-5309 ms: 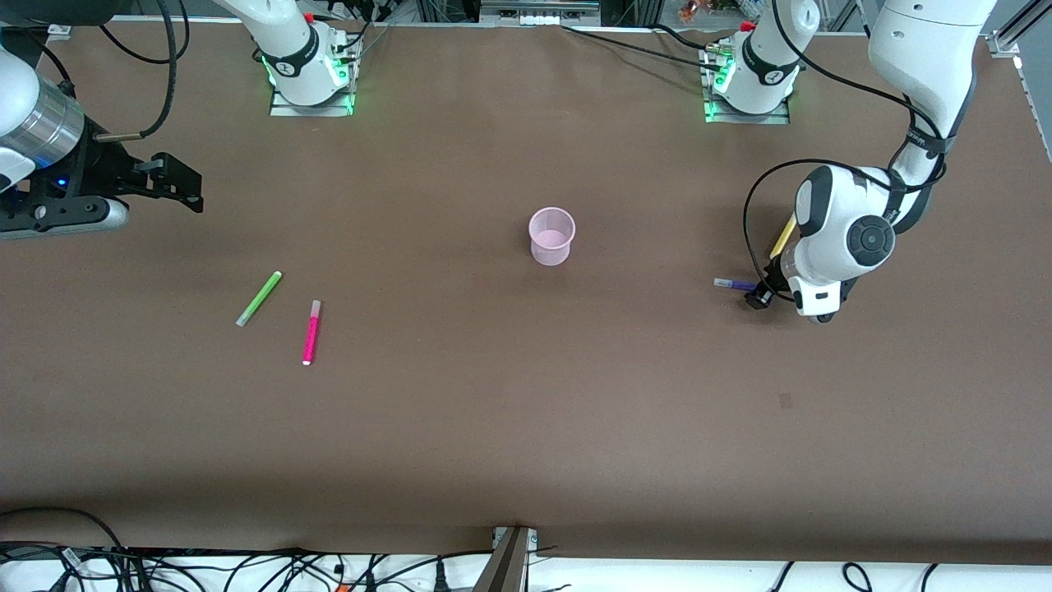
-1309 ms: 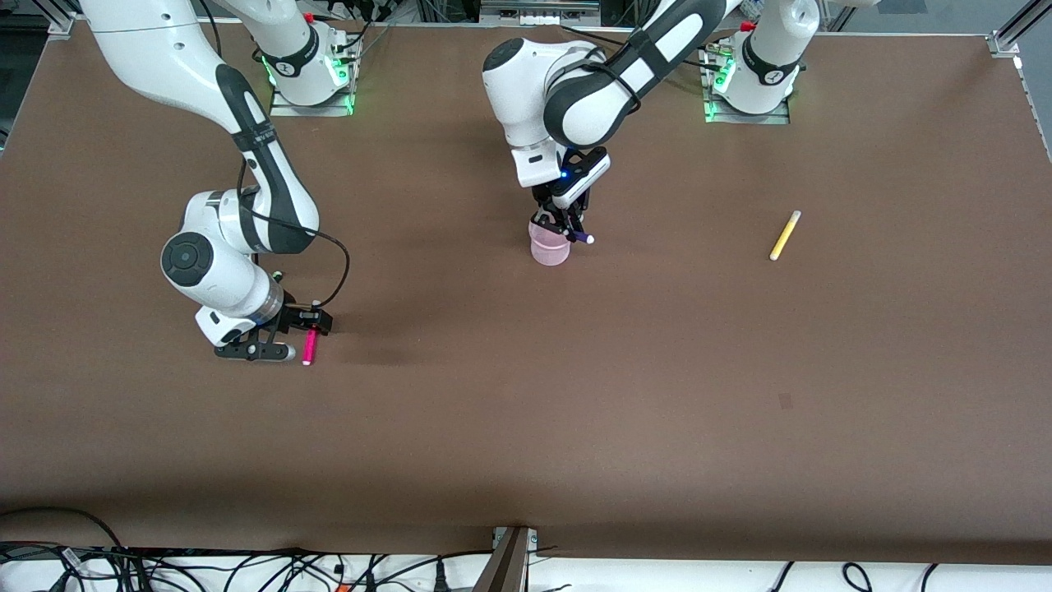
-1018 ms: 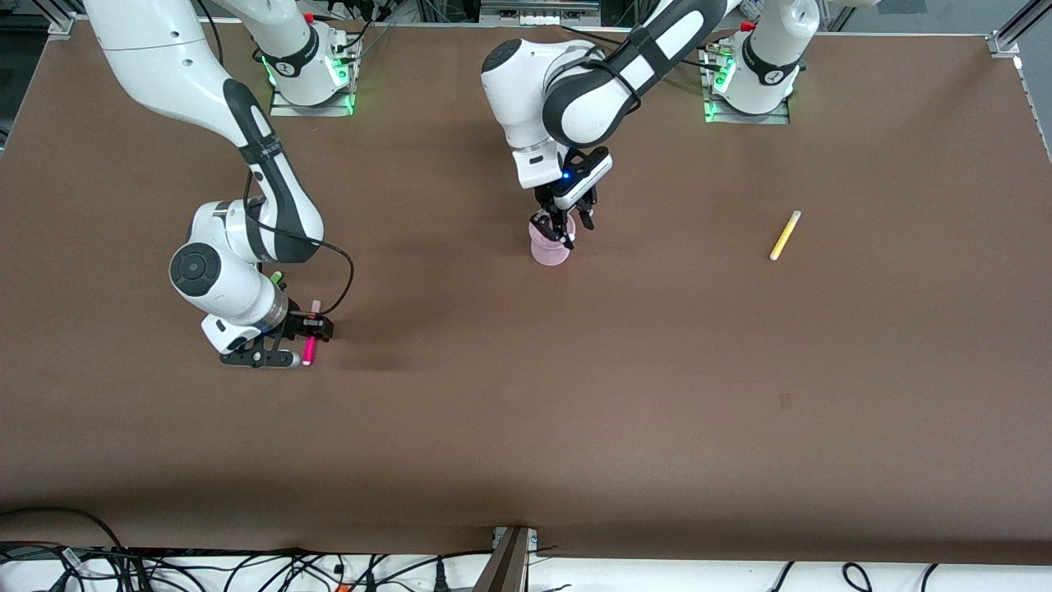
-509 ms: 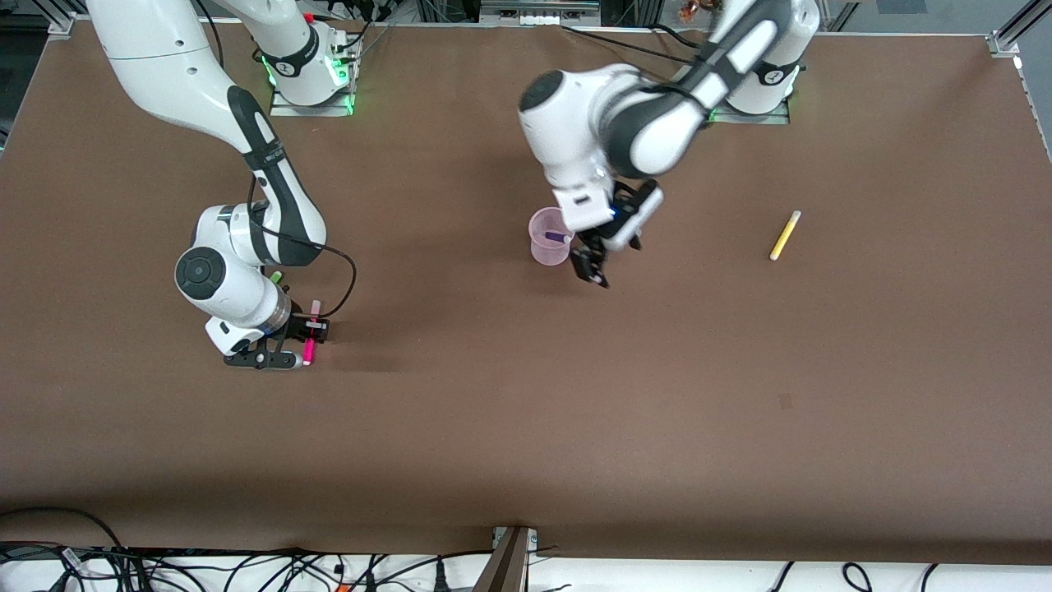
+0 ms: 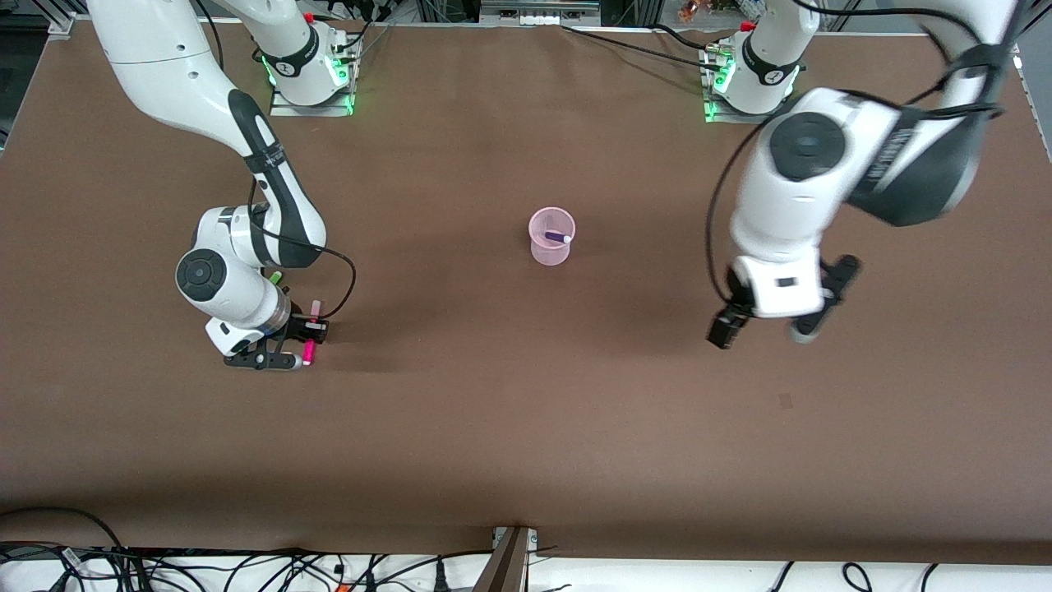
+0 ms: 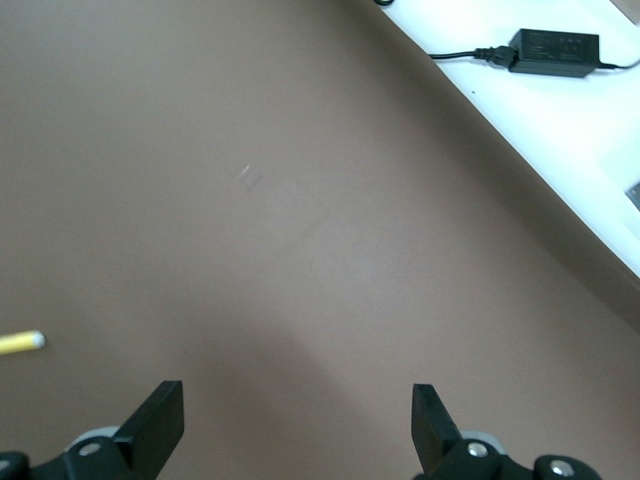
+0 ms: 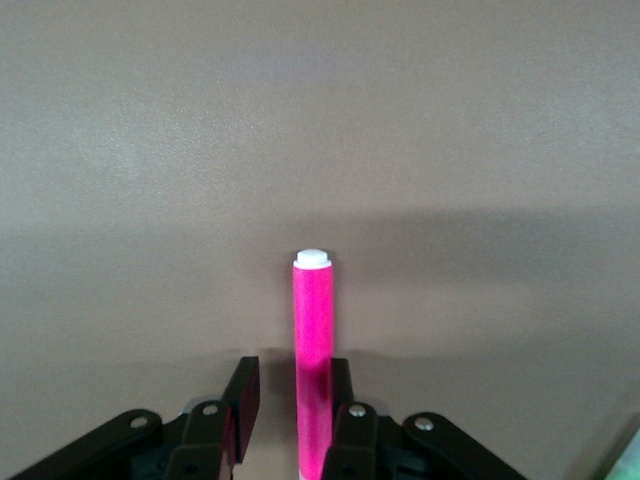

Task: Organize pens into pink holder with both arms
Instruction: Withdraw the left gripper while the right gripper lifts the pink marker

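Note:
The pink holder (image 5: pixel 551 248) stands mid-table with the purple pen (image 5: pixel 558 237) inside it. My right gripper (image 5: pixel 306 335) is low at the table, open, straddling the magenta pen (image 5: pixel 309 352). In the right wrist view one finger (image 7: pixel 341 385) touches that pen (image 7: pixel 312 320) and the other stands a gap away; the gripper (image 7: pixel 292 372) is not closed. The green pen (image 5: pixel 275 278) is mostly hidden by the right arm. My left gripper (image 5: pixel 764 329) is wide open and empty (image 6: pixel 295 400) above the table toward the left arm's end. Only the yellow pen's tip (image 6: pixel 18 343) shows.
A black power adapter (image 6: pixel 555 50) lies on the white surface off the table's edge. Cables (image 5: pixel 246 567) run along the table's edge nearest the front camera. A small mark (image 5: pixel 785 400) is on the brown tabletop.
The left gripper let the purple pen go into the holder, then swung away toward the left arm's end, now covering the yellow pen in the front view. The right gripper settled around the magenta pen.

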Tool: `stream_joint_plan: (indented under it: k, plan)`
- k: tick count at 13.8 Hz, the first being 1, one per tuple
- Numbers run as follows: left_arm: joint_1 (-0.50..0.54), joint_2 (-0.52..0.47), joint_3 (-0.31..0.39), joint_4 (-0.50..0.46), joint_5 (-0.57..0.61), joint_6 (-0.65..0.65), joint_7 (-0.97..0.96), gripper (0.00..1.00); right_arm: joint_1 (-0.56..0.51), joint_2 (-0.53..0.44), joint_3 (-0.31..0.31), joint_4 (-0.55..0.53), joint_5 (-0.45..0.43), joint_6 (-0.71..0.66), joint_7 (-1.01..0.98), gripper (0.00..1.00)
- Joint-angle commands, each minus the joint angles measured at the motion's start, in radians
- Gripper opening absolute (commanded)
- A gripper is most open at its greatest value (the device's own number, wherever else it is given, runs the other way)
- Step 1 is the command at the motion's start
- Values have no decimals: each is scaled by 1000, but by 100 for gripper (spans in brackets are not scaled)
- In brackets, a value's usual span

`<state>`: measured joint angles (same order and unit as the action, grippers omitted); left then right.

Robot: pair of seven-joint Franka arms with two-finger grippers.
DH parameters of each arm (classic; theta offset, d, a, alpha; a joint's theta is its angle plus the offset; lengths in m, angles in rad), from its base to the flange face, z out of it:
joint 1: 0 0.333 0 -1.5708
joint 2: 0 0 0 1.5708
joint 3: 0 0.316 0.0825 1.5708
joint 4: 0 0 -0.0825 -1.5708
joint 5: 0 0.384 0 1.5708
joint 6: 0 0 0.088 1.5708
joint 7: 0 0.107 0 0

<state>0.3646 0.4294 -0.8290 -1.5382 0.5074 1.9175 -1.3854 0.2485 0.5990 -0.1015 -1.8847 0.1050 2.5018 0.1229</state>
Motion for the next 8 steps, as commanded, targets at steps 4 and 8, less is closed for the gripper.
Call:
stream_joint_plan:
  k: [4, 8]
  plan:
    - [403, -12, -252, -5, -98, -78, 437, 100, -6, 31, 5, 1, 16, 43, -19, 33]
    - [474, -12, -288, -5, -98, -101, 496, 100, -8, 27, 5, 1, 16, 43, -78, 1]
